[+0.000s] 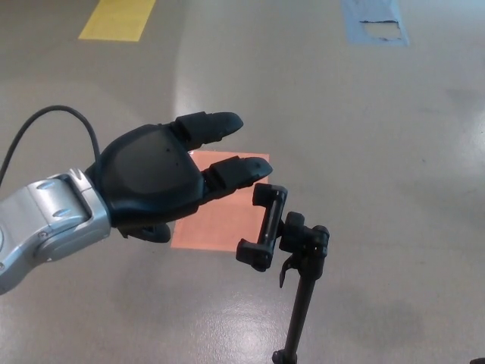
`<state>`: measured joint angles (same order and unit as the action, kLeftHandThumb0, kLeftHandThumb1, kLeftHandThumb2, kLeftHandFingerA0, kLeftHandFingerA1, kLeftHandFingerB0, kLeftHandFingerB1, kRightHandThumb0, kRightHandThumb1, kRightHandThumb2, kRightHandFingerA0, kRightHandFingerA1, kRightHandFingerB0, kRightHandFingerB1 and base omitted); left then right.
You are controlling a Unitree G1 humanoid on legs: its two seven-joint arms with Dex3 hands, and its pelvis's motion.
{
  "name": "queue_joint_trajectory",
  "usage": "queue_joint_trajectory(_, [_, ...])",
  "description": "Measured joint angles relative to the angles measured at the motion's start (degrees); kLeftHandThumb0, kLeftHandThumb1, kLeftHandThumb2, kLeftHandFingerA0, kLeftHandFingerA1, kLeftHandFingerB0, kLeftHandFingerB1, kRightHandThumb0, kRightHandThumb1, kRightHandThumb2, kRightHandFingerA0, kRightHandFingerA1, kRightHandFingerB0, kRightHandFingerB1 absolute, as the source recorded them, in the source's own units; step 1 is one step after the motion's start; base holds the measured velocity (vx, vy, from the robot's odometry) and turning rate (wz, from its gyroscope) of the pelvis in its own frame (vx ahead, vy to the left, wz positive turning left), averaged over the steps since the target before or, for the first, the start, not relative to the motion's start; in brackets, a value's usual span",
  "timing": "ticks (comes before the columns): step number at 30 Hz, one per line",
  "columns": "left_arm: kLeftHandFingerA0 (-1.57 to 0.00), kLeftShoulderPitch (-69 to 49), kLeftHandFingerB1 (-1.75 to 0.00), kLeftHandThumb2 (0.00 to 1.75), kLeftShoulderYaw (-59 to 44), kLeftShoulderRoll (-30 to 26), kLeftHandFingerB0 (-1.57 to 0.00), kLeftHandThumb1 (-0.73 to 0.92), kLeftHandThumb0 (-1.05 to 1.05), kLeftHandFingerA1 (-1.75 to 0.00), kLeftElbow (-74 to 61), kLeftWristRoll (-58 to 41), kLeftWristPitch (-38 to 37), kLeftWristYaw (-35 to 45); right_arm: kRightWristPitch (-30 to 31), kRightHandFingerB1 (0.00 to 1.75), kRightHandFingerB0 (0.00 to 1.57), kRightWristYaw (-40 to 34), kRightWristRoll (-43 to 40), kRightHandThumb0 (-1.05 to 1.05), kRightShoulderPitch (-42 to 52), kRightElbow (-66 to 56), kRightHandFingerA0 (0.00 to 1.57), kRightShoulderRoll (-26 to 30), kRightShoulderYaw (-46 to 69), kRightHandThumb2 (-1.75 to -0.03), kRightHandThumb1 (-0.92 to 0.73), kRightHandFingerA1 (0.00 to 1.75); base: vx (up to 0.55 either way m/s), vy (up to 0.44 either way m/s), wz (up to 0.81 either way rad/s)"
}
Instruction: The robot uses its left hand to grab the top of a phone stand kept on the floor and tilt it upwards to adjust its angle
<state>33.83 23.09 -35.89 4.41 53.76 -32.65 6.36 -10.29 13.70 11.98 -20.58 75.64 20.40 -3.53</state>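
One robot hand [159,178], the left, hovers open over the floor [379,136], fingers [239,168] spread and holding nothing. Its fingertips sit just beside the top of the stand [284,243], not touching. The stand rises from the floor at lower centre, its clamp tilted. An orange patch [216,220] lies beneath.

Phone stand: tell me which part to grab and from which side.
Grip the clamp's upper jaw on the phone stand, coming from its left, where the open left robot hand hovers. The clamp leans sideways atop the pole, its top end nearest the fingers and unobstructed.
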Motion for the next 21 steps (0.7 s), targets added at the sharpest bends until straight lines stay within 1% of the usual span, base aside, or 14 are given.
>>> queue_joint_trajectory(1, [0.0,0.0,-0.24,0.68,0.0,0.0,0.0,0.33,-0.49,-0.09,0.0,0.0,0.0,0.0,0.0,0.49,0.0,0.0,0.0,-0.38,0.0,0.0,0.0,0.0,0.0,-1.05,-0.44,0.5,0.0,0.0,0.0])
queue_joint_trajectory(2, [0.0,0.0,-0.22,0.68,0.0,0.0,0.0,0.34,-0.51,-0.07,0.0,0.1,0.0,-0.1,0.0,0.28,0.13,0.1,0.0,-0.82,0.0,0.0,0.13,0.0,-0.1,-0.66,-0.85,0.33,0.0,0.0,0.0])
queue_joint_trajectory(3, [0.0,0.0,-0.22,0.68,0.0,0.0,0.0,0.34,-0.51,-0.07,0.0,0.1,0.0,-0.1,0.0,0.28,0.13,0.1,0.0,-0.82,-0.1,0.0,0.13,0.0,-0.1,-0.66,-0.85,0.33,0.0,0.0,0.0])
queue_joint_trajectory(4, [0.0,0.0,-0.2,0.67,0.1,0.0,0.0,0.34,-0.5,-0.05,0.0,0.2,0.0,-0.1,0.0,0.35,0.1,0.1,0.1,-0.91,-0.1,0.0,0.01,0.0,-0.2,-1.06,-0.71,0.43,0.0,0.0,0.0])
queue_joint_trajectory(6, [0.0,0.0,-0.2,0.67,0.1,0.0,0.0,0.34,-0.5,-0.05,0.0,0.3,0.0,-0.2,0.0,0.35,0.1,0.2,0.1,-0.91,-0.1,0.0,0.01,0.0,-0.3,-1.06,-0.71,0.43,0.0,0.0,0.0])
queue_joint_trajectory(7, [0.0,0.0,-0.19,0.66,0.2,0.0,0.0,0.34,-0.51,-0.02,0.0,0.3,0.0,-0.2,0.0,0.26,0.14,0.2,0.1,-0.87,-0.1,0.0,0.09,0.0,-0.3,-0.7,-0.78,0.34,0.0,0.0,0.0])
queue_joint_trajectory(8, [0.0,0.0,-0.19,0.67,0.2,0.0,0.0,0.34,-0.52,-0.02,0.0,0.3,0.0,-0.2,0.0,0.49,0.0,0.2,0.1,-0.38,-0.1,0.0,0.0,0.0,-0.3,-1.04,-0.43,0.5,0.0,0.0,0.0])
queue_joint_trajectory(9, [0.0,0.0,-0.19,0.67,0.2,0.0,0.0,0.34,-0.52,-0.02,0.0,0.3,0.0,-0.1,0.1,0.49,0.0,0.2,0.1,-0.38,-0.1,0.0,0.0,0.0,-0.2,-1.04,-0.43,0.5,0.0,0.0,0.0])
queue_joint_trajectory(10, [0.0,0.0,-0.2,0.66,0.3,0.0,0.0,0.34,-0.52,-0.01,0.0,0.4,0.0,-0.1,0.1,0.39,0.03,0.2,0.0,-0.78,-0.2,0.0,0.09,0.0,-0.2,-1.04,-0.64,0.47,0.0,0.0,0.0])
queue_joint_trajectory(11, [0.0,0.0,-0.2,0.66,0.3,0.0,0.0,0.34,-0.51,-0.01,0.0,0.4,0.0,0.0,0.1,0.36,0.0,0.2,0.0,-0.84,-0.2,0.0,0.05,0.0,-0.1,-1.05,-0.68,0.44,0.0,0.0,0.0])
queue_joint_trajectory(13, [0.0,0.0,-0.21,0.67,0.6,0.0,0.0,0.34,-0.52,-0.02,-0.1,0.4,0.0,0.2,0.1,0.38,0.03,0.3,0.0,-0.81,-0.2,0.0,0.07,0.0,-0.1,-1.05,-0.65,0.46,0.0,0.0,0.0])
queue_joint_trajectory(18, [0.0,-0.1,-0.24,0.68,1.1,0.0,0.0,0.34,-0.51,-0.04,-0.2,0.4,0.0,0.4,0.1,0.29,0.07,0.3,0.1,-0.92,-0.2,0.0,0.02,0.1,-0.2,-1.05,-0.71,0.42,0.0,0.0,0.0])
queue_joint_trajectory(20, [0.0,-0.1,-0.24,0.68,1.2,0.1,0.0,0.34,-0.51,-0.04,-0.2,0.4,0.0,0.4,0.1,0.32,0.04,0.4,0.1,-0.9,-0.3,0.0,0.04,0.1,-0.1,-1.05,-0.7,0.43,0.0,0.0,0.0])
queue_joint_trajectory(21, [0.0,-0.1,-0.24,0.68,1.2,0.2,0.0,0.34,-0.51,-0.06,-0.2,0.5,0.0,0.4,0.1,0.34,0.11,0.4,0.0,-0.9,-0.4,0.0,0.01,0.1,-0.1,-1.05,-0.71,0.41,0.0,0.0,0.0])
